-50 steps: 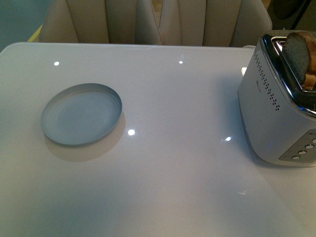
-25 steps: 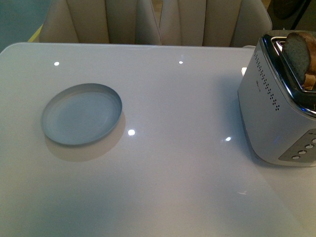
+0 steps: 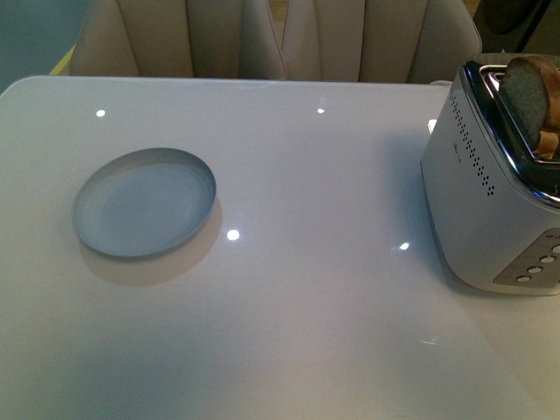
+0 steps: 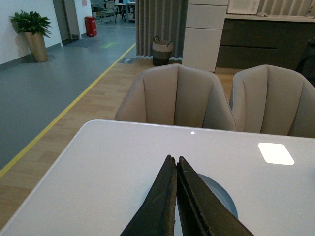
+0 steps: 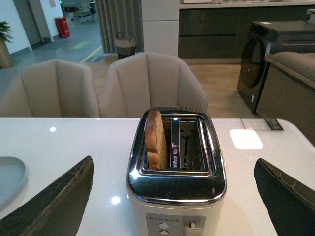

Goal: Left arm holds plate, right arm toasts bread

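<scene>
The pale blue-grey plate [image 3: 144,202] lies empty on the white table at the left. It also shows in the left wrist view [image 4: 216,192], partly hidden behind my left gripper [image 4: 173,160], which is shut and empty high above the table. The bread [image 3: 530,92] stands upright in one slot of the white and chrome toaster [image 3: 490,192] at the right edge. In the right wrist view the bread [image 5: 156,140] sticks up from the toaster [image 5: 176,182], and my right gripper [image 5: 174,179] is wide open with one finger on either side of it, apart. Neither arm shows in the front view.
The toaster's second slot [image 5: 189,145] is empty; its lever [image 5: 190,226] and buttons face my right wrist. Beige chairs [image 3: 271,39] stand behind the table's far edge. A plate edge [image 5: 10,179] shows beside the right gripper's finger.
</scene>
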